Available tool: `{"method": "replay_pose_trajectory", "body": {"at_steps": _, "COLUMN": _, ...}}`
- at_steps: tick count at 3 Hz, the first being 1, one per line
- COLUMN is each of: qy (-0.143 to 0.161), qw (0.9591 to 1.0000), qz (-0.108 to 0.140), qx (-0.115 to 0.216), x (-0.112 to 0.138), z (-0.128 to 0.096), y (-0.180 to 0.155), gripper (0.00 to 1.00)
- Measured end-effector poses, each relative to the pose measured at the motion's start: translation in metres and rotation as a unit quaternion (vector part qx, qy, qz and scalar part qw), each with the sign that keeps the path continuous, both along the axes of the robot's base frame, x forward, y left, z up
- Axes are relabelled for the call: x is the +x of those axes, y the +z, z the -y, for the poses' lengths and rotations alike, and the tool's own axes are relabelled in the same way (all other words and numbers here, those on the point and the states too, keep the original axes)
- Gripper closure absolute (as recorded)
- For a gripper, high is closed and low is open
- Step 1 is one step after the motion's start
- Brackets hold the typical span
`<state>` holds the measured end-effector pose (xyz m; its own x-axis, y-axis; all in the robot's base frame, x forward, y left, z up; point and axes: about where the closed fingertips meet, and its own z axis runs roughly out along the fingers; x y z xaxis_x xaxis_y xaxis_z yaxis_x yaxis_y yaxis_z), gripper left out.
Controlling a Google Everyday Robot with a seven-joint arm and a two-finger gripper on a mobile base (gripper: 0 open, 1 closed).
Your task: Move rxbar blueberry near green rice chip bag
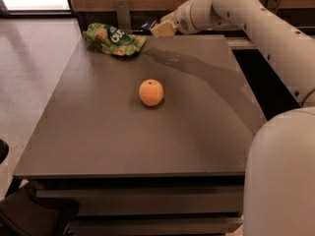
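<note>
The green rice chip bag point(114, 38) lies wrinkled at the table's far left corner. My gripper point(156, 28) hangs over the far edge of the table, just right of the bag and a little above the surface. A small dark navy piece, the rxbar blueberry point(148, 24), shows at the gripper's tip, and the gripper is shut on it. Most of the bar is hidden by the cream fingers point(164, 29).
An orange point(151, 92) sits near the middle of the grey table point(98, 141). A wooden wall with metal brackets point(122, 9) runs behind the table. My white arm point(266, 28) spans the right side, and my base point(283, 181) fills the lower right.
</note>
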<state>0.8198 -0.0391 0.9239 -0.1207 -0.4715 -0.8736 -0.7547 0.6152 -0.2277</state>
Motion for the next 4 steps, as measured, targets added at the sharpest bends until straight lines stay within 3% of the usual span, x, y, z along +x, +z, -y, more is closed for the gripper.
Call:
{"method": "replay_pose_trajectory", "body": {"at_steps": 1, "qy": 0.002, "qw": 1.0, "qz": -0.003, "qx": -0.001, "x": 0.0001, "z": -0.0034, "y": -0.0049, "gripper": 0.83}}
{"method": "replay_pose_trajectory", "body": {"at_steps": 2, "qy": 0.003, "qw": 1.0, "qz": -0.004, "qx": -0.001, "x": 0.0003, "z": -0.0062, "y": -0.0071, "gripper": 0.59}}
{"method": "replay_pose_trajectory", "body": {"at_steps": 3, "qy": 0.006, "qw": 1.0, "qz": -0.006, "qx": 0.0, "x": 0.0006, "z": -0.0098, "y": -0.0099, "gripper": 0.28}}
{"method": "replay_pose_trajectory", "body": {"at_steps": 4, "qy": 0.007, "qw": 0.9999, "qz": -0.007, "qx": 0.0, "x": 0.0007, "z": -0.0119, "y": -0.0115, "gripper": 0.07}}
